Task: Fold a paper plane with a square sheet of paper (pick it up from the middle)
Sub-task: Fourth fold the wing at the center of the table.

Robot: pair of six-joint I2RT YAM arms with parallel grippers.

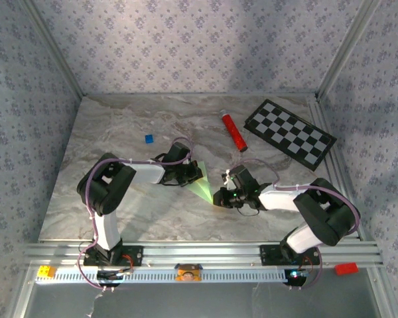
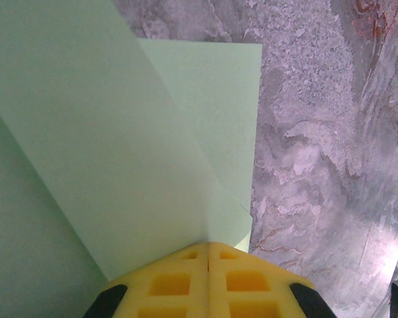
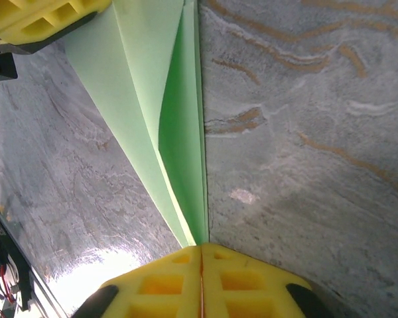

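**Top external.** The square sheet of paper [image 1: 202, 189] sits mid-table as a narrow pale green wedge, strung between the left gripper [image 1: 196, 173] at its far end and the right gripper [image 1: 221, 197] at its near end. I cannot tell from here whether its lower edge touches the table [image 1: 119, 126]. The red tube [image 1: 233, 131], checkerboard [image 1: 290, 132] and small blue square [image 1: 148, 138] lie well apart, clear of the work.

**Left wrist.** The yellow pads of the left gripper [image 2: 207, 253] are pressed together, pinching the square sheet of paper [image 2: 119, 132] at a corner or edge. Two layers fan away from the seam, one overlapping the other, over the marble table [image 2: 318, 165].

**Right wrist.** The pads of the right gripper [image 3: 200, 253] are closed, and the square sheet of paper [image 3: 179, 132] tapers straight into their seam. Its layers bow apart towards the left gripper [image 3: 46, 16] at the top corner.

**Handling note.** I judge the step to be forming a fold. To do it well I would hold both pinches firm, draw the ends gently taut so the bowed layers close flat, line up the edges, then lay the sheet down before pressing the crease. Pulling hard risks tearing it or slipping it from a pinch.
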